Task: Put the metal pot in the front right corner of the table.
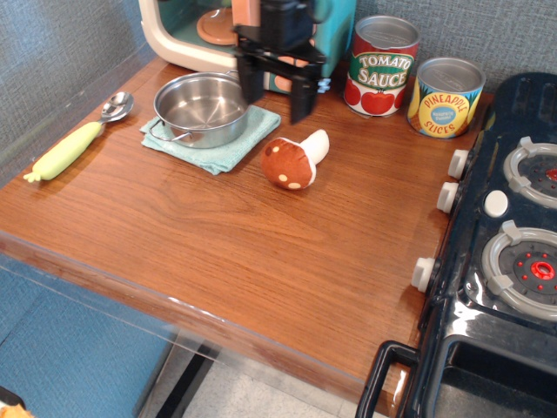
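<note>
The metal pot (202,107) is a shiny shallow steel pot with wire loop handles. It stands empty on a light teal cloth (216,138) at the back left of the brown wooden table (261,252). My black gripper (275,91) hangs open and empty just right of the pot's right rim, above the cloth's far right corner. Its left finger is close to the pot's rim; I cannot tell if it touches.
A brown toy mushroom (293,160) lies just right of the cloth. A tomato sauce can (380,66) and a pineapple can (445,97) stand at the back. A toy microwave (218,30) is behind the pot. A green-handled spoon (78,139) lies far left. A black toy stove (505,244) fills the right.
</note>
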Robot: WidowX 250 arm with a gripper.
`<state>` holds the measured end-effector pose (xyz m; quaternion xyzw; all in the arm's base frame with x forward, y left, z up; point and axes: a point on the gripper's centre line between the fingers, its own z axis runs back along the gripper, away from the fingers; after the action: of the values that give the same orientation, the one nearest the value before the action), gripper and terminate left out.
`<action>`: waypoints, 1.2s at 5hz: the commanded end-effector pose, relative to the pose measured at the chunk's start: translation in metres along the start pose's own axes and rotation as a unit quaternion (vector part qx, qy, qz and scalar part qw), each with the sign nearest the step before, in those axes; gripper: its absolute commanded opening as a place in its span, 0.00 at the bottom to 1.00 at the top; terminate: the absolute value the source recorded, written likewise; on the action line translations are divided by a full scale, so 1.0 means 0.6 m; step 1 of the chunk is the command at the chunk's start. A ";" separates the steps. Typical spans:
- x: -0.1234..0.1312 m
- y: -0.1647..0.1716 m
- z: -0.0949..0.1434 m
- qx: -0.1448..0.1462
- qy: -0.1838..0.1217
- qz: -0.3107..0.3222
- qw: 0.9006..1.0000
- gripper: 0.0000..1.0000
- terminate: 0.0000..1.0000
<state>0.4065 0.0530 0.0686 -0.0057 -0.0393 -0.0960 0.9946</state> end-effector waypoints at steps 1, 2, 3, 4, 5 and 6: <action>0.003 0.045 0.015 0.023 -0.041 0.012 0.999 1.00 0.00; 0.004 0.058 0.000 0.030 -0.042 0.024 0.998 1.00 0.00; 0.011 0.059 -0.031 0.025 -0.027 0.032 0.999 1.00 0.00; 0.015 0.053 -0.038 0.023 -0.025 0.024 0.999 1.00 0.00; 0.015 0.050 -0.038 0.022 -0.027 0.019 0.999 0.00 0.00; 0.012 0.051 -0.034 0.020 -0.030 0.021 0.999 0.00 0.00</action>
<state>0.4168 0.0786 0.0245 0.0017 -0.0417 -0.0740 0.9964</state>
